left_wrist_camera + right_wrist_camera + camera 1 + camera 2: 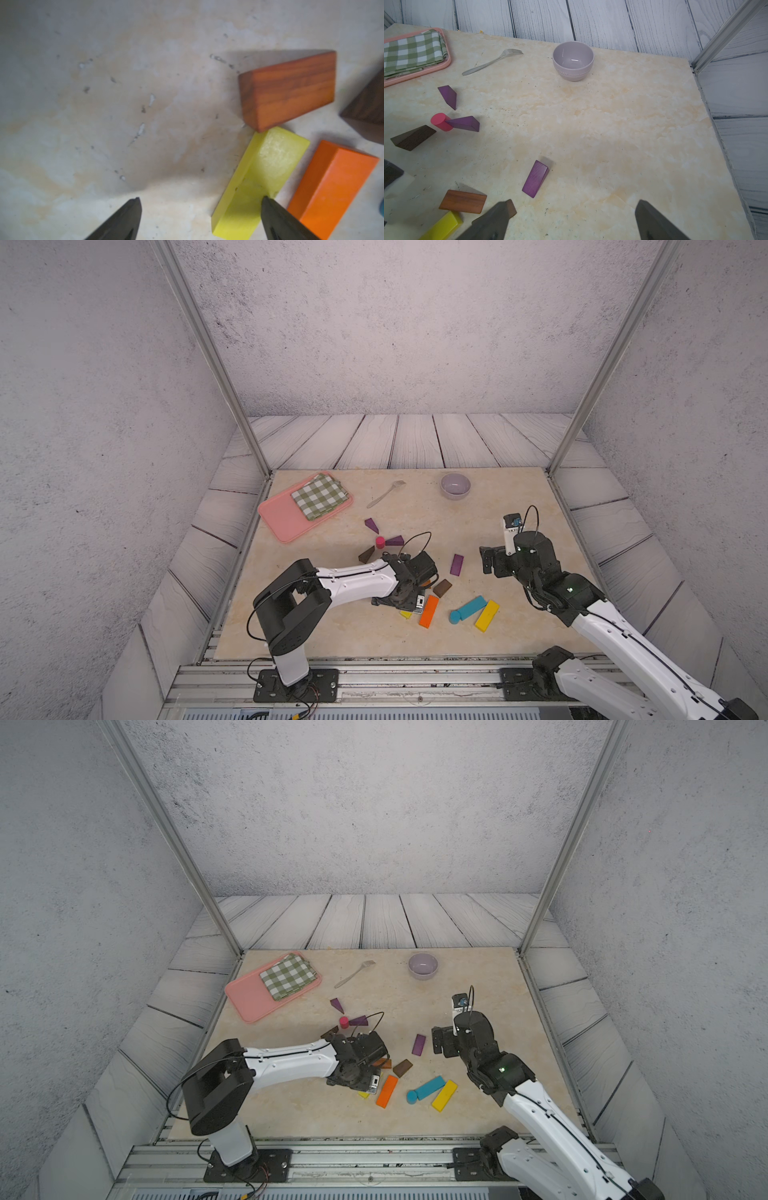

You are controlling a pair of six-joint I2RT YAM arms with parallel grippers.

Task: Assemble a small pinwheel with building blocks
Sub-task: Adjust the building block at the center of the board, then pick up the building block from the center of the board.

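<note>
- A short pink wooden cylinder [380, 542] stands upright on the pale marble-look bench [511, 497], a bit left of the middle.
- Three wedges lie around it:
  - A purple wooden wedge [371, 525] lies on the far side, apart from it.
  - A second purple wedge [395, 540] on the right touches it.
  - A dark brown wedge [366, 554] lies just beside it on the near left.
- A third purple wedge [456, 564] lies alone, further right.
- Nearer lie a flat orange bar [428, 611], a flat blue bar [473, 608] with a short blue cylinder [455, 617] touching its end, and a flat yellow bar [487, 615].
- The left jaws are spread wide and hold nothing. They hang low on the left arm [353, 583]. One tip is over a second yellow bar [259, 176], just beside a red-brown wedge [287, 89].
- The right jaws are spread wide too. They hang above the bench on the right arm [536, 564] and hold nothing.
</note>
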